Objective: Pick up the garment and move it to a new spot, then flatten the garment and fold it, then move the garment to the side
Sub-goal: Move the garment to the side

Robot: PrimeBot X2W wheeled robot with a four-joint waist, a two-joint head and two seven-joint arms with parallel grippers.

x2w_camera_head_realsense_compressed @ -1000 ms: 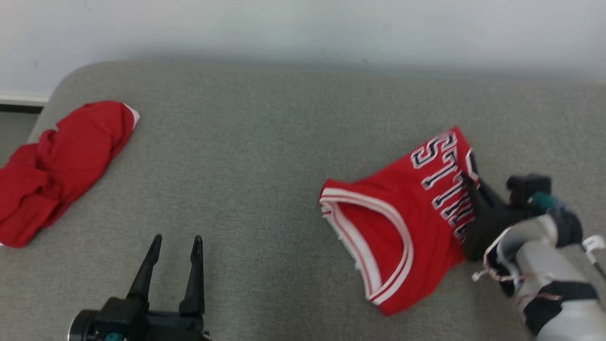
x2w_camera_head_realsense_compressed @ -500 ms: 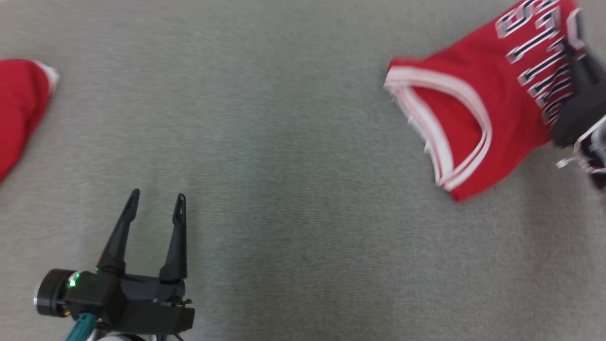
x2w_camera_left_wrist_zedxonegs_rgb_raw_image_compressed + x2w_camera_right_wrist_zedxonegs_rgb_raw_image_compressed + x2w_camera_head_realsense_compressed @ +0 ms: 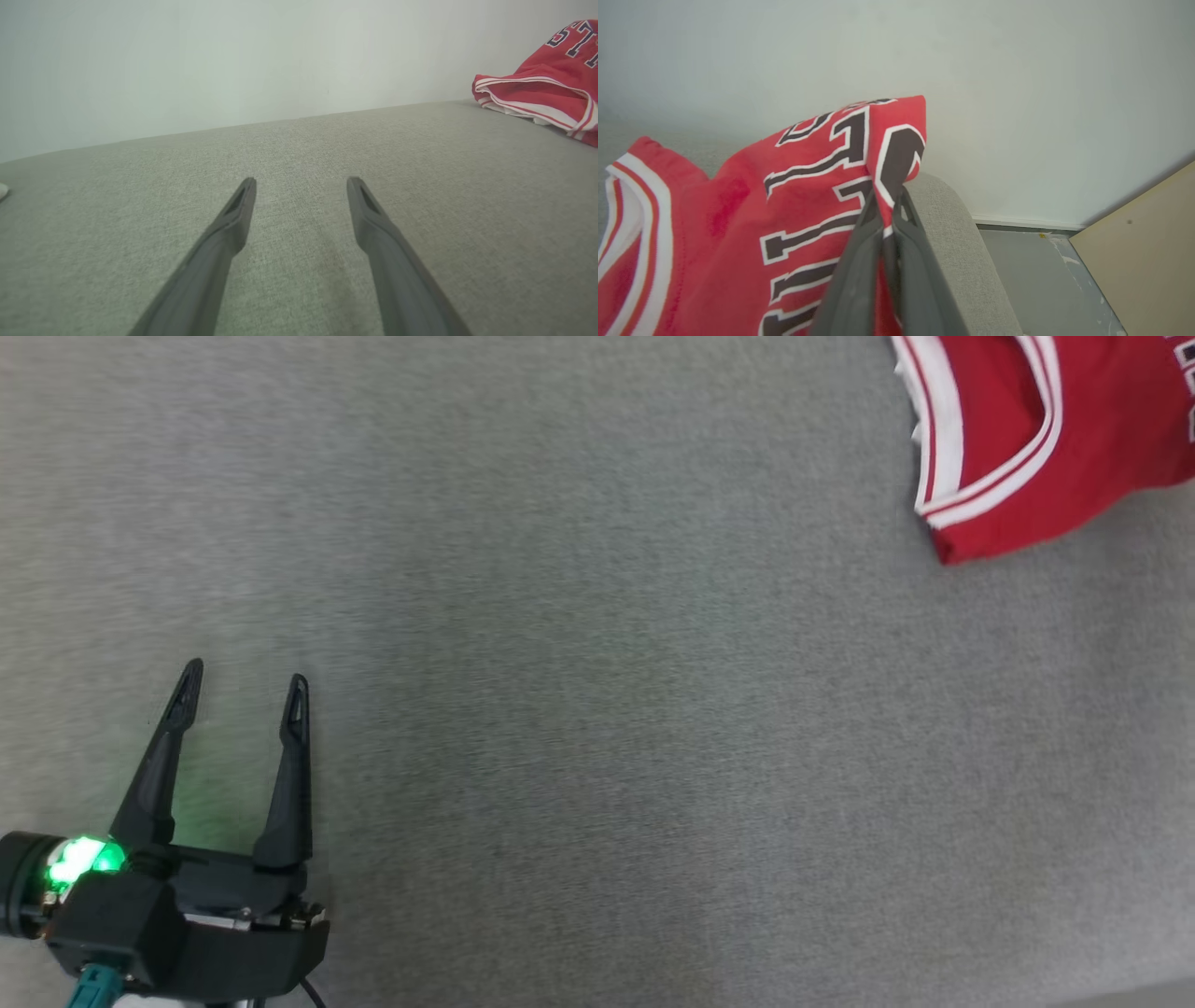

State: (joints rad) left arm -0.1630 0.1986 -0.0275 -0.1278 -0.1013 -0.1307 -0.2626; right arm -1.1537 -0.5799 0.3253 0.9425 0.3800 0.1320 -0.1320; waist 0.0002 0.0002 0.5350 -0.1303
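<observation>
Red jersey (image 3: 537, 88) carries dark block capitals outlined in white. In the left wrist view two letters (image 3: 567, 37) read "ST" before the frame cuts them off. In the right wrist view the lettering (image 3: 817, 158) runs sideways over a fold, and no whole word is readable.

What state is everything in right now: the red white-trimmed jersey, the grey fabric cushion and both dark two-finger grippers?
Red white-trimmed jersey: doubled over, lettered edge pinched and raised, trimmed end lying on the cushion.
Right gripper: shut on the jersey's lettered edge.
Left gripper: open, holding nothing, over bare cushion.
Grey fabric cushion: flat, carrying the jersey near its right end.
</observation>
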